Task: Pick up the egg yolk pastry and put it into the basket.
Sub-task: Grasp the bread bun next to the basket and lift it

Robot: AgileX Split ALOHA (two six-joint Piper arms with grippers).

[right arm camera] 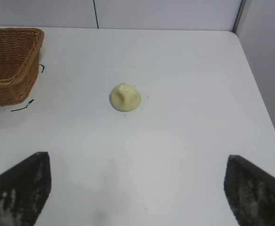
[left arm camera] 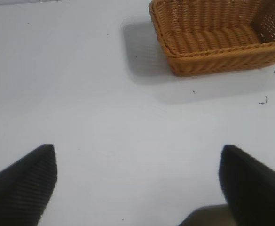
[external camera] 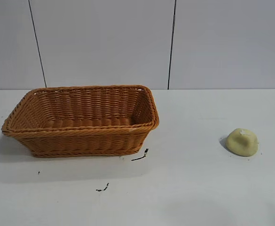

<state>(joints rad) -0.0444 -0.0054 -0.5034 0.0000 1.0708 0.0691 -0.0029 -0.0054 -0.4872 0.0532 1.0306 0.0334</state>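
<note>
The egg yolk pastry [external camera: 242, 141], a small pale yellow dome, lies on the white table at the right in the exterior view. It also shows in the right wrist view [right arm camera: 125, 97], some way ahead of my right gripper [right arm camera: 138, 176], whose fingers stand wide open over bare table with nothing between them. The orange-brown wicker basket [external camera: 81, 134] sits empty at the left of the table. My left gripper [left arm camera: 138, 167] is open too, over bare table, with the basket [left arm camera: 212, 54] farther off. Neither arm shows in the exterior view.
Small dark marks [external camera: 140, 156] lie on the table in front of the basket, with another [external camera: 102, 188] nearer the front. A pale panelled wall [external camera: 137, 42] closes off the back. The table's edge [right arm camera: 262, 94] runs past the pastry in the right wrist view.
</note>
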